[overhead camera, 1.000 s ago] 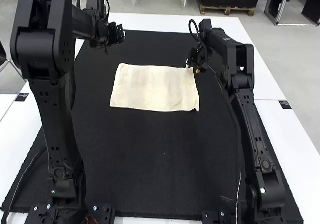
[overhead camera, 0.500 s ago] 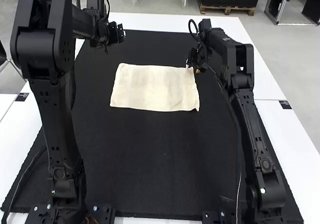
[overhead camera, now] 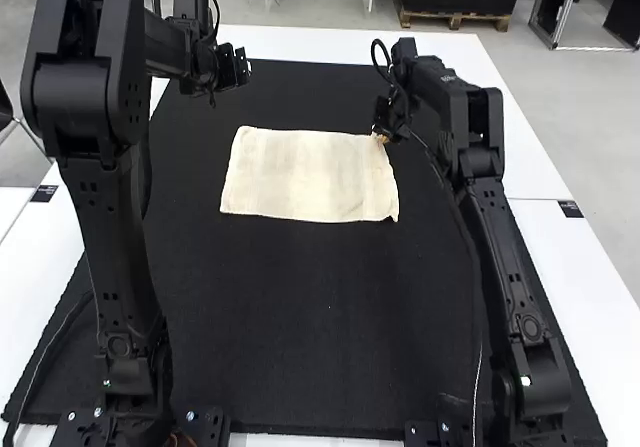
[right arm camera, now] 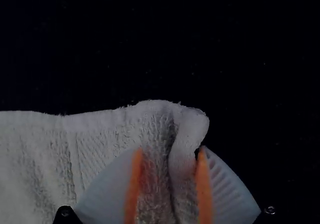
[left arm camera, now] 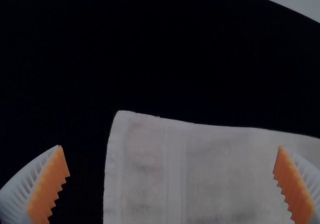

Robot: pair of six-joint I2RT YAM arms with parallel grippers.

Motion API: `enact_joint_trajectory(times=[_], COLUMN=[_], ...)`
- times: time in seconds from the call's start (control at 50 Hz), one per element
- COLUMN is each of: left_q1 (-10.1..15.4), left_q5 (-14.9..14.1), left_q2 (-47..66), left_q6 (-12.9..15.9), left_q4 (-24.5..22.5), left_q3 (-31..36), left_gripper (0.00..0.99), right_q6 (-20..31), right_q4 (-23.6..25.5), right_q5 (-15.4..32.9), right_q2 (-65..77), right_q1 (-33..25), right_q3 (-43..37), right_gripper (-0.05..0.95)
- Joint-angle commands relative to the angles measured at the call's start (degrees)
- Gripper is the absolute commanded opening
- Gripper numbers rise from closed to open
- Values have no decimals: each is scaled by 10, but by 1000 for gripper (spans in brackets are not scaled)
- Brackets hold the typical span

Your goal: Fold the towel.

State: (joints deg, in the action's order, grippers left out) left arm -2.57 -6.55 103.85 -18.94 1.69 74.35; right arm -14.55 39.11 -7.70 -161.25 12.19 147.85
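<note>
Towel [overhead camera: 310, 175] — flat on blk mat [overhead camera: 310, 317] — corner bunched btwn R fingers [overhead camera: 381, 135].

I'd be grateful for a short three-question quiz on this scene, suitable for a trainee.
1. Which part of the towel lies between the fingers of the right gripper?
a) its middle
b) a corner
c) the whole of its near edge

2. True or false: the fingers of the left gripper are spread wide apart.

3. Fill in the colour: the towel lies on a ____ mat.

Key: 1. b; 2. true; 3. black
</note>
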Motion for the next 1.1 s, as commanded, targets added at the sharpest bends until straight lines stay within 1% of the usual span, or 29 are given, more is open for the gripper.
enact_joint_trajectory(times=[0.0, 0.14, 0.26, 0.36, 0.46, 0.76, 0.9, 0.98, 1.02, 1.08], left_q1=[6, 6, 6, 6, 6, 6, 4, 1, 0, -1], left_q5=[-7, -7, -7, -7, -12, -24, -41, -65, -75, -98], left_q2=[1, 1, 1, 1, 1, 14, 43, 70, 85, 104], left_q6=[2, 2, 2, 1, 0, -9, -14, -25, -25, -28], left_q4=[-4, -4, -5, -4, -4, -5, 6, 23, 37, 58], left_q3=[15, 15, 15, 14, 13, 19, 41, 67, 84, 114], left_gripper=[969, 969, 969, 969, 969, 969, 969, 969, 969, 969], right_q6=[3, 3, 3, 0, -3, -7, -7, -8, -7, -7], right_q4=[0, 2, 7, 8, 7, 15, 15, 21, 22, 22], right_q5=[-12, -18, -26, -26, -26, -28, -35, -42, -45, -49], right_q2=[-15, -15, -15, -15, -15, -5, 11, 20, 25, 31], right_q1=[5, 5, 5, 5, 4, 4, 1, 1, 2, 1], right_q3=[13, 10, 9, 5, 1, -3, -3, -4, -3, -3], right_gripper=[266, 190, 103, 72, -16, -20, -20, -20, -20, -20])
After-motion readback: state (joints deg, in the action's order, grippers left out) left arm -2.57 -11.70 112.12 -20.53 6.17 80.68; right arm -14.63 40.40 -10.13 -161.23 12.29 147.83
